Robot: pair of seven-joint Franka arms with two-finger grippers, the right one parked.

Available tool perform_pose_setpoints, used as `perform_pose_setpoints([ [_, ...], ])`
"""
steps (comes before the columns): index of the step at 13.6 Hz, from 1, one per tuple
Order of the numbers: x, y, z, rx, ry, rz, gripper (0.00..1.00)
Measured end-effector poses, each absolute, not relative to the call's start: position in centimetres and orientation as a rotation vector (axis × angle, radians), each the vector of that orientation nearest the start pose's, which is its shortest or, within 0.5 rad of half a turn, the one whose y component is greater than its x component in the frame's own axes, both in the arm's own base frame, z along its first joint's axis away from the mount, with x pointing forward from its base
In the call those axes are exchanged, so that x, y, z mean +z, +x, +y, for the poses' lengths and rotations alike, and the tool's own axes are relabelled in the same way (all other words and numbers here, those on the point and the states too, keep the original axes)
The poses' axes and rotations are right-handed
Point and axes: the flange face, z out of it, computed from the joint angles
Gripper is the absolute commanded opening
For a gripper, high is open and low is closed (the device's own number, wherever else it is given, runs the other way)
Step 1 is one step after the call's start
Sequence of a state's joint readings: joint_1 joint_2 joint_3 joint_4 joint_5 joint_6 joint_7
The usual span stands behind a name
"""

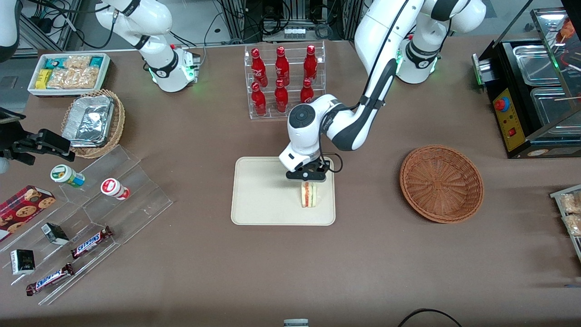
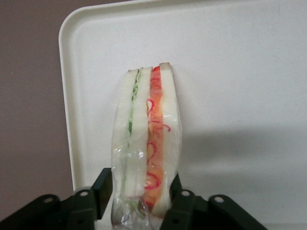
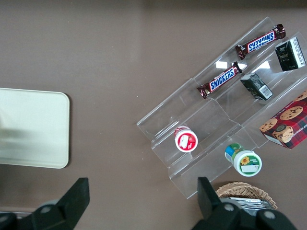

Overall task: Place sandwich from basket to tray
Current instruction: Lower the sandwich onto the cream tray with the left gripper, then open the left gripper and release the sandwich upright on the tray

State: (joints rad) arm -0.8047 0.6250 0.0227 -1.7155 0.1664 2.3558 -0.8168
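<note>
I am releasing the sandwich [image 1: 309,194] from the gripper [image 1: 307,177], whose two fingers [image 2: 178,206] are opening beside the bread faces at one end of the wedge, so the filling edge is facing the wrist camera. The sandwich is sitting over the tray [image 1: 263,200], close to the tray's rim on the working arm's side and nearer the front camera than the tray's middle; its lower end is looking as if it is touching the tray floor, though I cannot tell for certain. Most of the tray surface toward the parked arm's end is lying bare beside the sandwich. In the wrist view the tray's rounded corner [image 2: 72,28] and long rim are showing just beside the sandwich, with brown table [image 1: 317,272] past it. The basket [image 1: 441,183] is resting well apart, toward the working arm's end, with open table between it and the tray. The bottle rack [image 1: 283,81] is standing farther from the front camera than the tray, near the arm's elbow.
</note>
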Motion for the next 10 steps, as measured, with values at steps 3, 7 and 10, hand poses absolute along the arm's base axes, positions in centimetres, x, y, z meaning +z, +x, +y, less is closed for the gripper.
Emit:
perform_pose_setpoints([
  [3, 25.3, 49.4, -47.1, -0.182, -3.055, -0.012, 1.00],
  [7, 36.8, 53.1, -43.8, -0.229, -3.044, -0.193, 1.00],
  [10, 43.4, 54.4, -39.7, -0.264, -3.043, -0.305, 1.00],
])
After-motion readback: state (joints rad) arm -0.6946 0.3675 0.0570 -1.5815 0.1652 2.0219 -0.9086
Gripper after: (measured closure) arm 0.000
